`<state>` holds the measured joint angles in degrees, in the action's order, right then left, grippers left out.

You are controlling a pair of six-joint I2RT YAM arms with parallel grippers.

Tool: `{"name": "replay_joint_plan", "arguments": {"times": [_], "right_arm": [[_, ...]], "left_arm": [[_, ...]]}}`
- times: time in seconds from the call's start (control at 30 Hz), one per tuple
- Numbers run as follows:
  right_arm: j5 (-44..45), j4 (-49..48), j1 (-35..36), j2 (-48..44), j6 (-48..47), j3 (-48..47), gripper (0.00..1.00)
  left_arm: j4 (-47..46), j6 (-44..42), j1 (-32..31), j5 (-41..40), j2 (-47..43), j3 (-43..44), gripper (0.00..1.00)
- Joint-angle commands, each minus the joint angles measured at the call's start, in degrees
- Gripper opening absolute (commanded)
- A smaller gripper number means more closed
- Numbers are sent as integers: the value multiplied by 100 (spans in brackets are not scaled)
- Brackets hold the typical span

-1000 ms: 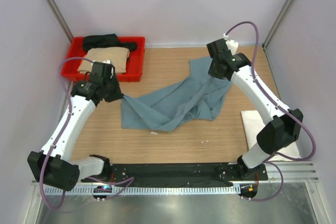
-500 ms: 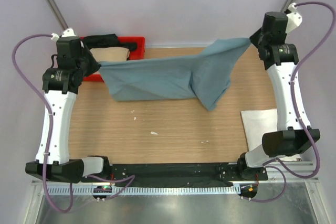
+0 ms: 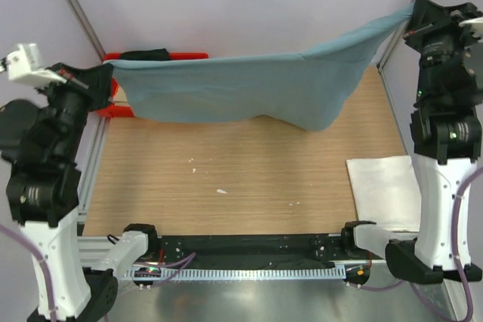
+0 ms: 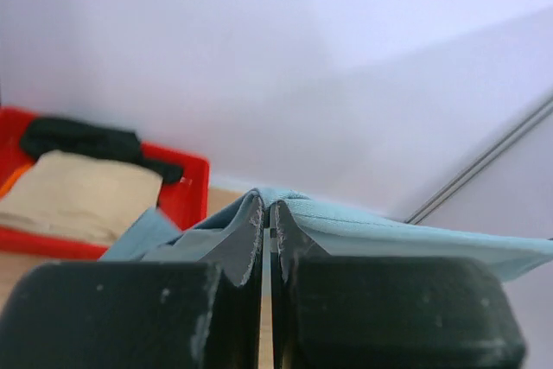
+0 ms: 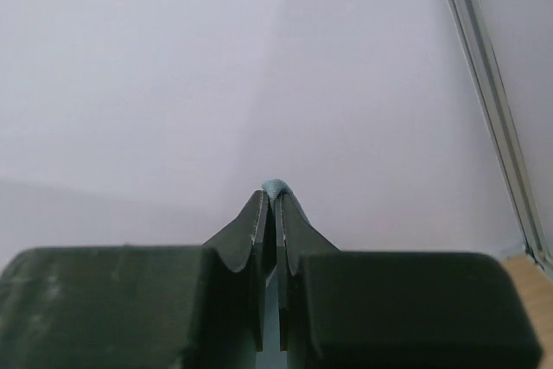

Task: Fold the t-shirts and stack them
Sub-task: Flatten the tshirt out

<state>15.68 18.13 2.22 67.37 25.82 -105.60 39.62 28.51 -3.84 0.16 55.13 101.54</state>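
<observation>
The teal-blue t-shirt (image 3: 249,88) hangs stretched in the air between both grippers, high above the table's far side. My left gripper (image 3: 106,72) is shut on its left corner, which also shows in the left wrist view (image 4: 268,200). My right gripper (image 3: 411,14) is shut on its right corner, where a bit of teal cloth (image 5: 275,187) pokes out between the fingertips. A folded white t-shirt (image 3: 385,190) lies on the table at the right. A tan t-shirt (image 4: 78,196) and a black t-shirt (image 4: 82,140) lie in the red tray.
The red tray (image 3: 113,107) stands at the back left, mostly hidden behind the hanging shirt; its wall also shows in the left wrist view (image 4: 186,196). Small white specks (image 3: 221,191) lie on the wooden table (image 3: 249,179). Walls close the sides and back.
Both arms have lifted and spread outward, raising the teal-blue t-shirt off the table and pulling it taut in the air.
</observation>
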Motion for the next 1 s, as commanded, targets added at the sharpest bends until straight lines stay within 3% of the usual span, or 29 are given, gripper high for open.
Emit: {"name": "replay_joint_plan", "arguments": {"times": [0.0, 0.3, 0.5, 0.6, 0.7, 0.83, 0.97], "right_arm": [[-276, -1039, -29, -593, -561, -224, 1], [-584, -1425, 129, -1639, -965, -663, 1], [-838, -1321, 402, -1719, -930, -1401, 1], [-988, -1417, 473, -1658, -869, -1323, 1], [-1102, -1487, 473, -1464, -790, -859, 1], [-1182, -2049, 481, -1157, -719, 501, 1], [-1059, -2742, 481, -263, -921, 1532, 1]], "left_arm": [[-797, -302, 58, 195, -599, 261, 0], [-1008, -224, 58, 362, -1557, 727, 0], [-1017, -206, 58, 283, -1883, 780, 0], [-1035, -258, 58, 195, -1927, 622, 0], [-1184, -267, 58, 63, -1936, 44, 0], [-1316, -452, 58, -297, -1901, -976, 0], [-1580, -557, 58, -491, -1621, -2162, 0]]}}
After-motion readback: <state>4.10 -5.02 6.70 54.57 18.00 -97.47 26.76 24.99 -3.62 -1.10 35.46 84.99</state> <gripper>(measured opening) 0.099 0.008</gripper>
